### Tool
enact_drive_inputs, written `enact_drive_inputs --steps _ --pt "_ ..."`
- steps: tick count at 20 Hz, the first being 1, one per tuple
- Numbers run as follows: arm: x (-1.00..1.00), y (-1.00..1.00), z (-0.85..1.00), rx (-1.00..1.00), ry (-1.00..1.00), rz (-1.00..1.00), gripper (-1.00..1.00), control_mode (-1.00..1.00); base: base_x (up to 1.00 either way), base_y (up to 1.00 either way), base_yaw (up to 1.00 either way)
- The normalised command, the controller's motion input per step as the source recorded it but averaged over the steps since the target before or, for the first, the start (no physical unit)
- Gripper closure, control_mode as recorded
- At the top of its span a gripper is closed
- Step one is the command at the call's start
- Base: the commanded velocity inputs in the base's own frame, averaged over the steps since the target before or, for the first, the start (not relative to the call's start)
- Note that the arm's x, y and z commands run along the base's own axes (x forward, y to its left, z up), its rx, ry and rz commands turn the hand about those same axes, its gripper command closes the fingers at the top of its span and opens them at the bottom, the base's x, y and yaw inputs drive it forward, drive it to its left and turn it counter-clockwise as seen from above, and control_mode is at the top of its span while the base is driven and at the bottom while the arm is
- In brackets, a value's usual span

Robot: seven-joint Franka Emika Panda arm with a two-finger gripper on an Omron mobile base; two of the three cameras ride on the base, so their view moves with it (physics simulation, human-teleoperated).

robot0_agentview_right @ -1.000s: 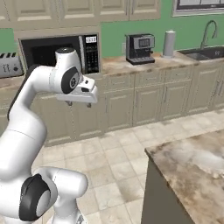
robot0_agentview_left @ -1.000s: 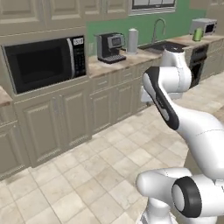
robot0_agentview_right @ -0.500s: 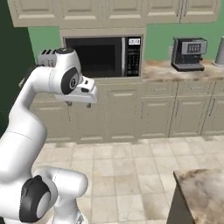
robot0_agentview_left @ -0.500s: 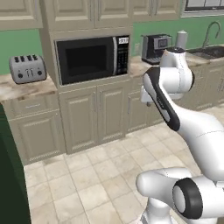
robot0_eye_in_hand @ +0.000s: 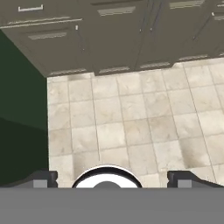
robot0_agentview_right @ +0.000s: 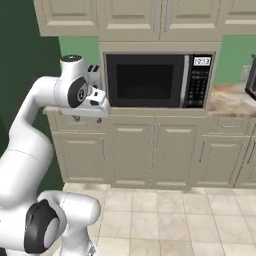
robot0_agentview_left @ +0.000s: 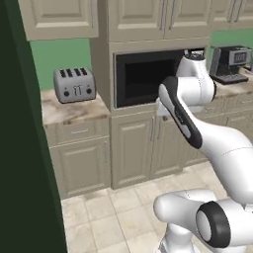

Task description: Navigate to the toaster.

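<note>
Toaster (robot0_agentview_left: 74, 85) sits in the upper left of the left base view, on a marbled counter (robot0_agentview_left: 74, 111) against a green wall. It is a small silver-grey box with rounded corners, four dark slots on top and dark levers and knobs on its front. Just right of it, in the upper middle of the frame, a black-fronted microwave (robot0_agentview_left: 146, 79) is built into a cream cabinet column, and a coffee machine (robot0_agentview_left: 230, 63) stands at the upper right edge. A dark green panel (robot0_agentview_left: 22, 148) fills the left edge. The white arm (robot0_agentview_left: 190, 108) rises from the lower right and bends across the microwave's front; the gripper itself is hidden behind the arm in this view.

From the right base view the toaster is almost wholly hidden behind the arm's upper joint; only a sliver of it (robot0_agentview_right: 93, 70) shows at the upper left, beside the microwave (robot0_agentview_right: 157, 81). The hand hangs in front of the counter edge at left of centre, well apart from the toaster. The microwave's dark interior looks empty.

Hand view looks down on a beige tile floor (robot0_eye_in_hand: 131, 127), with closed cabinet doors (robot0_eye_in_hand: 109, 35) along the top and the green panel (robot0_eye_in_hand: 22, 113) at left. The fingertips (robot0_eye_in_hand: 40, 179) rise at the bottom left and bottom right, spread wide with nothing between them; the gripper (robot0_eye_in_hand: 109, 181) holds nothing.
</note>
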Motion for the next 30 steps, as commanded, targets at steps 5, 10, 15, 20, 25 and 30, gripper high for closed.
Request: enact_drive_inputs --steps 5,10,15,20,25,30 --pt "0.00 0.00 0.00 0.00 0.00 0.00 -1.00 1.00 0.96 0.54 0.05" --pt "0.00 0.00 0.00 0.00 0.00 0.00 -1.00 1.00 0.93 0.24 0.08" --pt "0.00 0.00 0.00 0.00 0.00 0.00 -1.00 1.00 0.20 0.37 0.33" --pt "0.00 0.00 0.00 0.00 0.00 0.00 -1.00 1.00 0.25 0.35 0.27" --pt "0.00 0.00 0.00 0.00 0.00 0.00 -1.00 1.00 0.60 0.03 0.25" --pt "0.00 0.00 0.00 0.00 0.00 0.00 -1.00 1.00 0.52 0.04 0.20"
